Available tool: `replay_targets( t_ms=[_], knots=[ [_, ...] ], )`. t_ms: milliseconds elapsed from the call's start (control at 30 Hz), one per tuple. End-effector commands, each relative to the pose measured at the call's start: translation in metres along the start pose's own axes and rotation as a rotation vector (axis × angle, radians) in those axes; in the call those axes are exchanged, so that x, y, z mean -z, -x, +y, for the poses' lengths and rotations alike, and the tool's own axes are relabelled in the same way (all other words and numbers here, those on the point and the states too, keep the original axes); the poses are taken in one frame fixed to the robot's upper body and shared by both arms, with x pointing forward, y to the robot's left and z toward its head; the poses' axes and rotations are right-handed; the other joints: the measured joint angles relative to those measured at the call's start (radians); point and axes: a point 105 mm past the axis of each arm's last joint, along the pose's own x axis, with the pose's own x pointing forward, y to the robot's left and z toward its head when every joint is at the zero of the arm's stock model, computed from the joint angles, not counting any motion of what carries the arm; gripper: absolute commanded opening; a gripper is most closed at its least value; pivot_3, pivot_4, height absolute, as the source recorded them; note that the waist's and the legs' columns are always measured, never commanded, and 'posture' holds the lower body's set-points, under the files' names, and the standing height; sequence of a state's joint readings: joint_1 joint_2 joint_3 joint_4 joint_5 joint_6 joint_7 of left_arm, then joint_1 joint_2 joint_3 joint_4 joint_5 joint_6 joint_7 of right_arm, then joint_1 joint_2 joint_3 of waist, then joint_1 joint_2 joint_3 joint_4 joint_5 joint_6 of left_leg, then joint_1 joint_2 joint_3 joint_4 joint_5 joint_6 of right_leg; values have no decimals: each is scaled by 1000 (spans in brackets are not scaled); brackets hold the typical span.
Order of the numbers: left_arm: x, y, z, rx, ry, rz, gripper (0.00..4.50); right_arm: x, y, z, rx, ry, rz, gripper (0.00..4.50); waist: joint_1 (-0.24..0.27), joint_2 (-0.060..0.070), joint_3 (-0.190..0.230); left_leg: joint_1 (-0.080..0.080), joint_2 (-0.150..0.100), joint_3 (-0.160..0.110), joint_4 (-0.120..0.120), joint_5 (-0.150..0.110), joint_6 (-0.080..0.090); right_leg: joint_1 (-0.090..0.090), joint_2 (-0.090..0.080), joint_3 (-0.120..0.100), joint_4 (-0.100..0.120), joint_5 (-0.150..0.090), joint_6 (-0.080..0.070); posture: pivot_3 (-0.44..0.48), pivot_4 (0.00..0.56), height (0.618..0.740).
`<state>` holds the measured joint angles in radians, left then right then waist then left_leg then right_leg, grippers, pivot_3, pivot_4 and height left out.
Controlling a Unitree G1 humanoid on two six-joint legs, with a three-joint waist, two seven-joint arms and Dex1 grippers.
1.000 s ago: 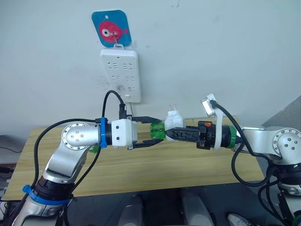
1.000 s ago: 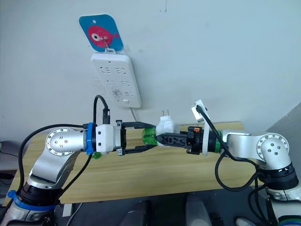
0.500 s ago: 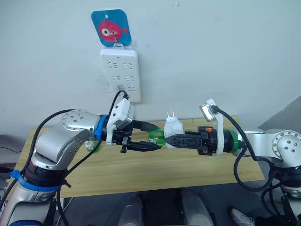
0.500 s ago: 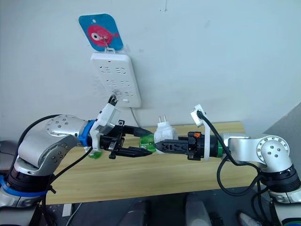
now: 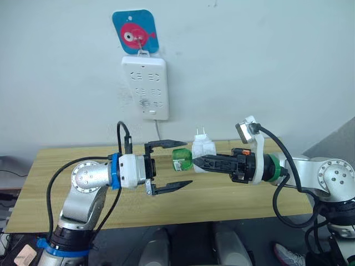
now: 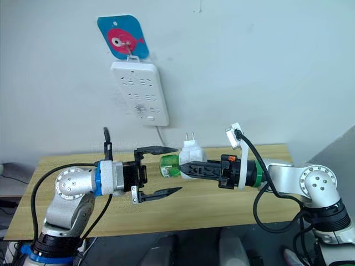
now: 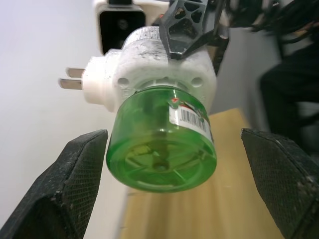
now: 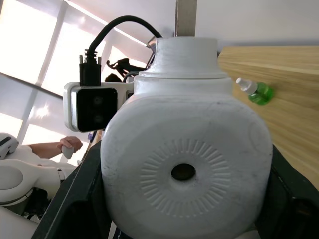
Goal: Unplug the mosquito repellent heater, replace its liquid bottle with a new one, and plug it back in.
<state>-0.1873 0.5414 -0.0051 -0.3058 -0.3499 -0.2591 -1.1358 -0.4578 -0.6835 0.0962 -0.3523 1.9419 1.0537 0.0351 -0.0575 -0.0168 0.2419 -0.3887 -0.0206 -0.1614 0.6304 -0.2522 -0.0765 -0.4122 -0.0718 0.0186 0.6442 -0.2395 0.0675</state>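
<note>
Wall-mounted power strip [image 5: 145, 79] is hanging with its sockets free above the wooden bench [image 5: 233, 194]. I am holding the mosquito repellent heater [image 5: 203, 148], unplugged, in mid-air in my right claw [image 5: 201, 162], which is clamping its body. Its green bottle [image 5: 182, 158] is sitting between the wide-spread fingers of my left claw [image 5: 176, 164], untouched. Another green bottle [image 8: 255, 91] is standing on the bench. Swapping and re-plugging are remaining, I judge.

Both arms reach inward, facing each other. The left gripper [image 5: 172, 165] gapes wide; the right gripper [image 5: 198, 161] seems clamped.
</note>
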Motion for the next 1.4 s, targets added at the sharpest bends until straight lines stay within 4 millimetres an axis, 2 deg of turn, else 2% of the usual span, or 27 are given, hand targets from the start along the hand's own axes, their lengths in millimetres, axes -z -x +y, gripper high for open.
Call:
replay_targets(
  t_ms=[33, 100, 200, 367, 467, 500, 567, 600, 633, 700, 867, 900, 933, 967, 1100, 1133, 1233, 1400],
  knots=[
    [-10, -1, 4, -41, -92, -26, 4500, -6, 1, 12, -39, 28, -30, 3034, 1, 0, 0, 0, 0, 0, 0, 0, 0, 0, 0, 0, 0, 0, 0, -74, 224, 740],
    [-8, 0, 1, -36, -89, -16, 4500, -6, 0, 12, -38, 28, -31, 3034, 1, 0, 0, 0, 0, 0, 1, 0, 0, 1, 0, 0, 0, 0, 1, -72, 224, 740],
    [-6, 1, -1, -30, -81, -13, 3909, -6, 0, 12, -38, 28, -31, 3034, 0, 0, 0, 0, 0, 0, 1, 0, 0, 1, 0, 0, 0, 0, 1, -70, 225, 740],
    [-18, 1, -4, 10, -34, -19, 2309, -6, 2, 9, -12, 26, -27, 3034, 0, 0, 0, 0, 0, 0, 0, 0, 0, 1, 0, 0, 0, 0, 1, -63, 225, 740],
    [-22, 5, -8, 88, 80, 30, 2252, -5, 2, 8, -9, 21, -24, 3034, -1, 0, 0, 0, 0, -1, 0, 0, 0, 0, 0, 0, 1, 0, 1, -51, 228, 740],
    [-19, 7, -8, 110, 183, 72, 2252, -4, 2, 8, -13, 21, -18, 3034, -1, 0, 0, 0, 0, -1, 0, 0, 0, 0, 0, 0, 1, 0, 1, -45, 227, 740],
    [-16, 18, -4, 153, 695, 165, 2251, 1, 1, 9, -23, 20, 7, 3034, -2, -2, 1, 0, 0, -1, 0, 0, 0, 0, 0, 0, 2, -1, 2, -35, 225, 740],
    [-21, 24, -5, 208, 851, 192, 2251, 2, 1, 10, -27, 20, 19, 3034, -2, -3, 2, 1, 0, -2, 0, 0, 0, 0, 1, -1, 2, -3, 5, -32, 226, 740],
    [-26, 28, -3, 248, 925, 216, 2251, 4, 1, 10, -31, 19, 28, 3034, -3, -1, 3, 0, 1, -4, 0, 0, 1, 0, 2, -2, 3, -3, 5, -31, 228, 740],
    [-32, 30, 1, 278, 953, 236, 2251, 5, 1, 11, -35, 21, 40, 3034, -5, 1, 4, 2, 0, -1, 0, 0, 1, 0, 1, -1, 2, -3, 6, -33, 227, 740],
    [-29, 26, 14, 206, 874, 233, 2251, 7, 1, 13, -44, 28, 49, 3034, -4, 1, 5, 2, 1, -1, -1, 0, 1, 0, 1, -1, 2, -3, 5, -37, 230, 740],
    [-25, 25, 16, 178, 831, 234, 2251, 7, 1, 13, -45, 28, 46, 3034, -2, 1, 5, 2, 1, 0, -1, 0, 1, 0, 1, -1, 1, -3, 5, -37, 230, 740],
    [-18, 24, 16, 149, 716, 240, 2251, 6, 1, 13, -45, 27, 40, 3034, -2, 1, 5, 2, 1, 0, -1, 0, 1, 0, 1, 0, 1, -3, 5, -38, 231, 740],
    [-14, 23, 14, 137, 605, 238, 2975, 5, 0, 13, -44, 26, 33, 3034, 0, 1, 5, 2, 1, 0, -1, 0, 0, 0, 1, 0, 0, -3, 5, -38, 231, 740],
    [-9, 24, 2, 95, 282, 168, 4110, 4, 1, 12, -37, 26, 23, 3034, 1, 1, 5, 1, 1, 2, -2, 0, 0, -1, 1, 2, 0, -1, -1, -44, 232, 740],
    [-10, 24, -1, 86, 187, 137, 4120, 3, 1, 12, -37, 27, 23, 3034, 2, 1, 5, 0, 1, 2, -2, 0, 0, -2, 1, 2, 0, -1, -1, -44, 232, 740],
    [-10, 24, 2, 17, 50, 94, 4120, 3, 1, 12, -37, 27, 22, 3034, 10, 1, 5, -3, 1, 1, -1, 0, 0, -4, 1, 1, 0, -1, -1, -40, 231, 740],
    [-8, 20, -2, 0, -31, 62, 4120, 3, -2, 13, -41, 26, 22, 3034, 19, 1, 4, -5, 0, 1, 0, 0, 0, -5, 1, 1, 0, 0, -1, -37, 226, 740]
  ],
)
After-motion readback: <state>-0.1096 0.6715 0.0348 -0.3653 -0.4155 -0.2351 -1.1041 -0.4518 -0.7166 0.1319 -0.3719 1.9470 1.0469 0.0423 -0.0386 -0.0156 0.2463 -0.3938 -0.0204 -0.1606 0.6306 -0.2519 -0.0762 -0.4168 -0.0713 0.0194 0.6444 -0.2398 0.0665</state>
